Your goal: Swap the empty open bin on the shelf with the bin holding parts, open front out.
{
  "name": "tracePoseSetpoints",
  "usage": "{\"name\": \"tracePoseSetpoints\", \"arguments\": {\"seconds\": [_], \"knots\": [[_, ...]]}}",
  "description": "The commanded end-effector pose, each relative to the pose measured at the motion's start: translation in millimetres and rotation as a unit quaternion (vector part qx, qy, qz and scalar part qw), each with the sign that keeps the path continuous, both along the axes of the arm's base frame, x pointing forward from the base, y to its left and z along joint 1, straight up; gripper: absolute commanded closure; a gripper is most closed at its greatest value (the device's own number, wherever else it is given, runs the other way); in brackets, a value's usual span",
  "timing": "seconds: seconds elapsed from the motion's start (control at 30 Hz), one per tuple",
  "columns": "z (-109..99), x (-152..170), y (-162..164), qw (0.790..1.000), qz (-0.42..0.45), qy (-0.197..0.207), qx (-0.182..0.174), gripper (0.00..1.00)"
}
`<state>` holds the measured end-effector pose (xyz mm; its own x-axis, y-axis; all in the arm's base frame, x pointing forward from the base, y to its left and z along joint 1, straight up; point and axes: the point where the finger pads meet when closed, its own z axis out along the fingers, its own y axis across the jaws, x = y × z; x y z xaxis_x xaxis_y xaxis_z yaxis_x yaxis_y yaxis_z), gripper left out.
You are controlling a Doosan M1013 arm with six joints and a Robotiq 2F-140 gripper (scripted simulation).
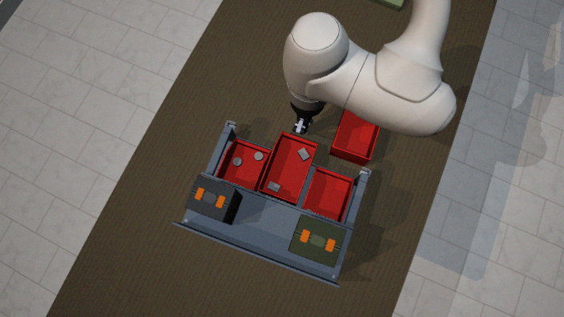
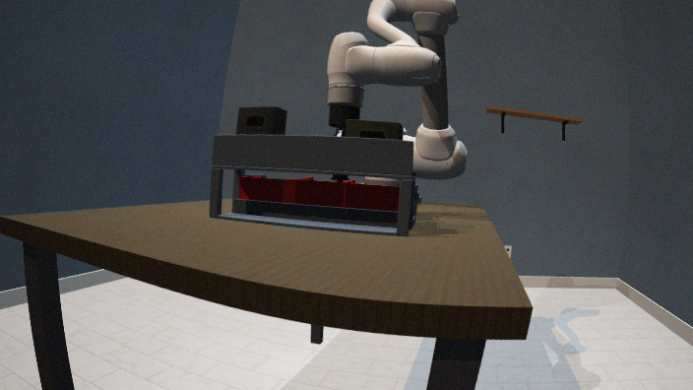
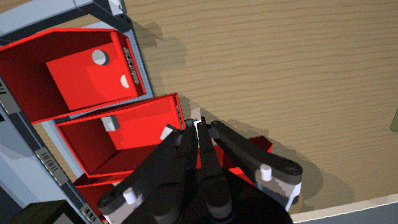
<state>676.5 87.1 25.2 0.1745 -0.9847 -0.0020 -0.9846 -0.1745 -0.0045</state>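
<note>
A red bin with two grey parts (image 1: 289, 167) sits in the middle slot of the grey shelf (image 1: 264, 208), between two other red bins. Its end on the arm's side sticks out past its neighbours. In the wrist view it (image 3: 122, 137) lies just left of my fingertips. My gripper (image 1: 300, 127) is shut and empty, right at the outer end wall of this bin; in the wrist view the gripper (image 3: 199, 124) has its tips pressed together. An empty red bin (image 1: 355, 137) stands upright on the table to the right of the gripper.
The left shelf bin (image 1: 244, 163) holds two round parts; the right one (image 1: 329, 193) looks empty. A black case (image 1: 213, 198) and a green case (image 1: 317, 240) stand on the shelf's top board. From the side view, the board hangs low over the bins (image 2: 320, 193).
</note>
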Motion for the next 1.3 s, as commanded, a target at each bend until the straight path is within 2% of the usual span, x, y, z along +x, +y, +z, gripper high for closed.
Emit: {"name": "tracePoseSetpoints", "arguments": {"seconds": [0.0, 0.57, 1.27], "knots": [[0, 0, 0, 1.0, 0.0, 0.0, 0.0, 0.9], [0, 16, 3, 1.0, 0.0, 0.0, 0.0, 0.9], [0, 17, 3, 1.0, 0.0, 0.0, 0.0, 0.9]]}}
